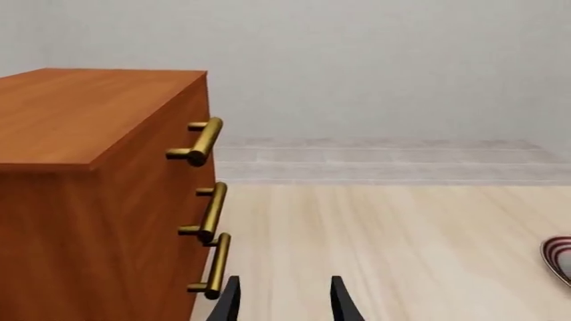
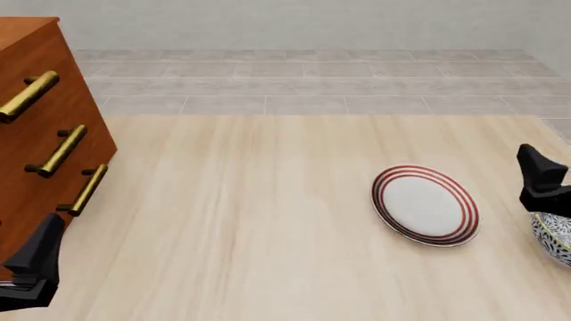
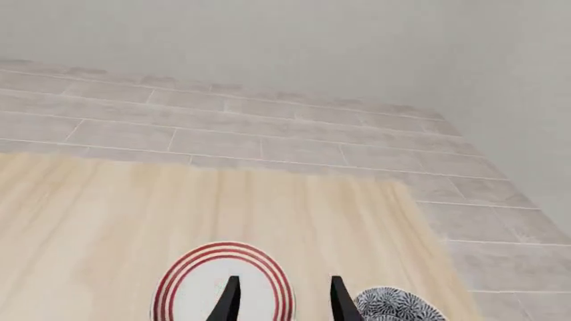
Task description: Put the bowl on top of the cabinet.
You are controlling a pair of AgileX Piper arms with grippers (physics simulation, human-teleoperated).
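The bowl (image 2: 555, 241), patterned dark blue-grey and white with a pale rim, sits on the table at the far right, cut off by the front view's edge. It also shows in the right wrist view as the bowl (image 3: 397, 305), just beside the fingers. My right gripper (image 2: 538, 175) hangs over its far-left rim, open and holding nothing. The cabinet (image 2: 36, 134), reddish-brown with three brass handles (image 1: 207, 140), stands at the far left. My left gripper (image 1: 283, 297) is open and empty near the cabinet's front lower corner, beside the lowest handle.
A flat white plate with red rings (image 2: 426, 205) lies on the wooden table (image 2: 250, 221) just left of the bowl, under the right gripper's line of sight (image 3: 223, 277). A tiled floor and pale wall lie beyond the table's far edge.
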